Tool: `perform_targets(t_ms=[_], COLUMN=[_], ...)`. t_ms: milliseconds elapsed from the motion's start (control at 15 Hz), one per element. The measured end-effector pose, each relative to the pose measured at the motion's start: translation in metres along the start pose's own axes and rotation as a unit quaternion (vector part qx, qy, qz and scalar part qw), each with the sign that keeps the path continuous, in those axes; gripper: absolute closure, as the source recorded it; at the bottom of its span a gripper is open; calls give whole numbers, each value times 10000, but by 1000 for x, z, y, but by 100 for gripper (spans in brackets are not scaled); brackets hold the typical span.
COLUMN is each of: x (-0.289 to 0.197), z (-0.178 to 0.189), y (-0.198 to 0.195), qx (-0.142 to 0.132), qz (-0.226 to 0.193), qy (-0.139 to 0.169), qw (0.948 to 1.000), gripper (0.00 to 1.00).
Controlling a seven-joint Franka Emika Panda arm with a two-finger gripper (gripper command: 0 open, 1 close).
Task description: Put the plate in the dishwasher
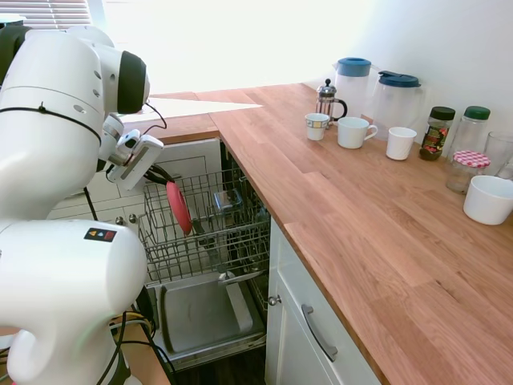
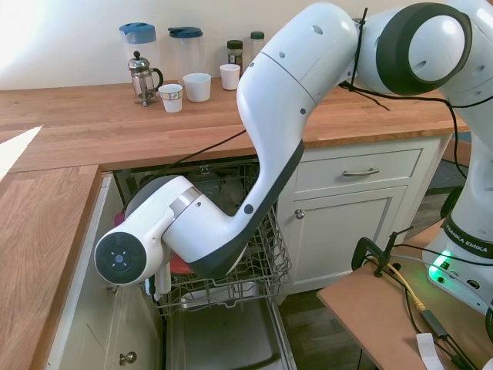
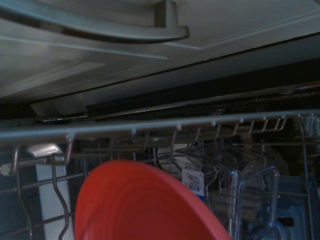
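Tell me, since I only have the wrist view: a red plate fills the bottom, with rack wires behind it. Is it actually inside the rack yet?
Observer: Yes. In the first exterior view the plate stands on edge, its lower edge down among the wires of the upper rack.
Operator: Is that rack pulled out?
Observer: Yes, it is drawn out of the dishwasher, over its door, which lies dropped flat.
Operator: Does the second exterior view confirm this?
Observer: Barely. The arm covers most of the rack there, and only a red sliver shows under it.
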State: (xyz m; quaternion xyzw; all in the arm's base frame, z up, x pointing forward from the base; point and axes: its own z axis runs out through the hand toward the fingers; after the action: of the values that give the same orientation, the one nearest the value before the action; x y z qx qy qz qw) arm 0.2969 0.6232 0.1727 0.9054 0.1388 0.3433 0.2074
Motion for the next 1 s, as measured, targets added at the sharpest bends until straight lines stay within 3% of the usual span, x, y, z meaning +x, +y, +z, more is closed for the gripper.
perform_targets(t_ms=[533, 733, 867, 1000], x=[45, 88, 129, 174], z=[-19, -52, -85, -111], y=[3, 20, 51, 101], qx=[117, 191, 100, -44], qz=[422, 691, 1061, 1572], qy=[-180, -424, -735, -1119], qw=[9989, 9965, 9916, 9812], gripper=[0, 0, 0, 0])
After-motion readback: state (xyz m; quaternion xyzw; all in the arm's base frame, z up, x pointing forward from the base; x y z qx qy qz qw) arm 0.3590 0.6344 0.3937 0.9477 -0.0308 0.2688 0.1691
